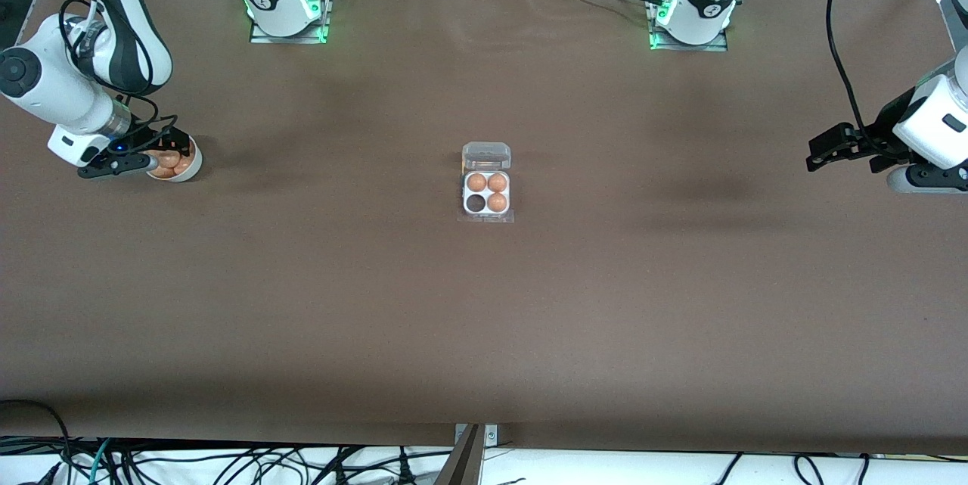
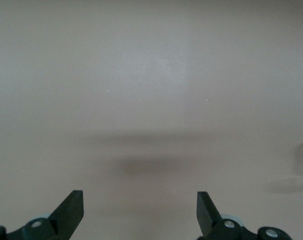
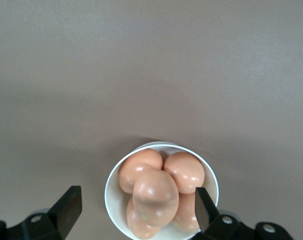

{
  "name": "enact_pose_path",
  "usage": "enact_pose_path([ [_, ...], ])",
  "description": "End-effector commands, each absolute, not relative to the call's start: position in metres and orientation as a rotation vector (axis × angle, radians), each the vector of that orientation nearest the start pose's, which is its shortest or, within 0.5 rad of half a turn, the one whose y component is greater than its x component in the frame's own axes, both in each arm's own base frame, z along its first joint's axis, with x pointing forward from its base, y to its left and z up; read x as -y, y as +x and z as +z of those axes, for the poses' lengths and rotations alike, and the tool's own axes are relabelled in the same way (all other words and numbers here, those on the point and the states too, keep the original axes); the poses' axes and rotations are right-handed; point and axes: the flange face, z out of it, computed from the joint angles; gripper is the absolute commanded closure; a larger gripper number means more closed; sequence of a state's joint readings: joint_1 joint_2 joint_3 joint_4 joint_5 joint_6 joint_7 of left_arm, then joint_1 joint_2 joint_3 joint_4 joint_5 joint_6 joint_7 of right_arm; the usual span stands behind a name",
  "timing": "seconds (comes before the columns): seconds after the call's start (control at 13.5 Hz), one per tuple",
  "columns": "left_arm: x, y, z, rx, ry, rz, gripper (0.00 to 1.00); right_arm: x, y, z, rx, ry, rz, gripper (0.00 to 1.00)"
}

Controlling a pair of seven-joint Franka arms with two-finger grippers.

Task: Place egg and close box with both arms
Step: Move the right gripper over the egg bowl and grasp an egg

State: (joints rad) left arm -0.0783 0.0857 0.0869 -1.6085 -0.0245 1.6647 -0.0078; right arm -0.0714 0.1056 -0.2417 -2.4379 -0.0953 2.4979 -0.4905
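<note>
We see the small square white egg carton with its clear hinged plastic lid point(image 1: 486, 184) lying near the middle of the brown table point(image 1: 484, 318), with wide bare surface on every side of it. Its lid lies folded back toward the robots' bases, so the carton's long axis runs from the bases toward the front camera. Three cells hold tan-orange eggs; the cell nearer the front camera at the right arm's end is dark and empty.

At the right arm's end of the table we find a round white bowl point(image 3: 114, 200) heaped with smooth tan-orange eggs point(image 3: 156, 197); the topmost lies with its long axis tilted, narrower end up. The right gripper point(image 3: 134, 207) hangs over this bowl with fingers spread wide, holding nothing.

The left gripper point(image 2: 140, 212) waits over bare table at the left arm's end, well apart from the carton, its fingers also wide and empty.
</note>
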Motion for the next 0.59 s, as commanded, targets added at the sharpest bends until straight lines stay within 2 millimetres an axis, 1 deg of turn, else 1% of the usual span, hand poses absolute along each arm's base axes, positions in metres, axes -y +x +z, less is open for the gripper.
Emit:
enact_pose_path([
  [0.0, -0.0021, 0.5848, 0.5713, 0.038, -3.145, 0.057, 0.00, 0.1615, 0.4520, 0.2456, 0.458, -3.175, 0.100, 0.00],
  [0.15, -0.0020, 0.5849, 0.5720, 0.038, -3.147, 0.055, 0.00, 0.1647, 0.4515, 0.2371, 0.455, -3.181, 0.101, 0.00],
  [0.3, -0.0020, 0.5849, 0.5720, 0.038, -3.147, 0.055, 0.00, 0.1654, 0.4510, 0.2363, 0.452, -3.181, 0.106, 0.00],
  [0.45, -0.0030, 0.5849, 0.5720, 0.040, -3.145, 0.055, 0.00, 0.1653, 0.4503, 0.2358, 0.447, -3.178, 0.114, 0.02],
  [0.52, -0.0039, 0.5849, 0.5720, 0.042, -3.145, 0.055, 0.00, 0.1653, 0.4501, 0.2356, 0.447, -3.177, 0.117, 0.11],
])
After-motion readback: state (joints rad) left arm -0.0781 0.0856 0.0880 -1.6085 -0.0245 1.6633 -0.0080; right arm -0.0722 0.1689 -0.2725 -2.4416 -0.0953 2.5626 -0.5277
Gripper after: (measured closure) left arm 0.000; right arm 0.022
